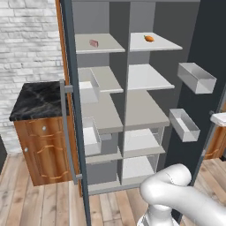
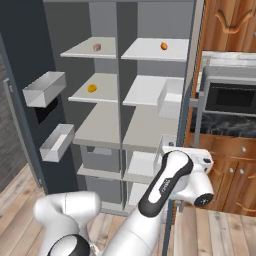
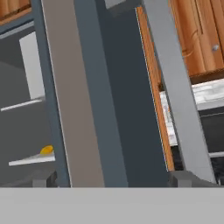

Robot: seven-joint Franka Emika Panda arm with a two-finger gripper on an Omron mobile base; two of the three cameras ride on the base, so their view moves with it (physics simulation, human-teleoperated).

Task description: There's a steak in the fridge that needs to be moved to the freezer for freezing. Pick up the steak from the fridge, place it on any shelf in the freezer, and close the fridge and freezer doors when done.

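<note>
**Steak on the top freezer shelf, both doors open**

Both halves of the unit stand open. The steak lies on the shelf at the top of the freezer. In the fridge, one orange carrot sits on the top board. One small yellow item rests on the freezer's second board. The fridge door with its grey bar handle stands close before the hand. Two door bins hang on the fridge door. A marble-topped wooden cabinet stands left. The gripper's jaws are spread wide, holding nothing.
</note>
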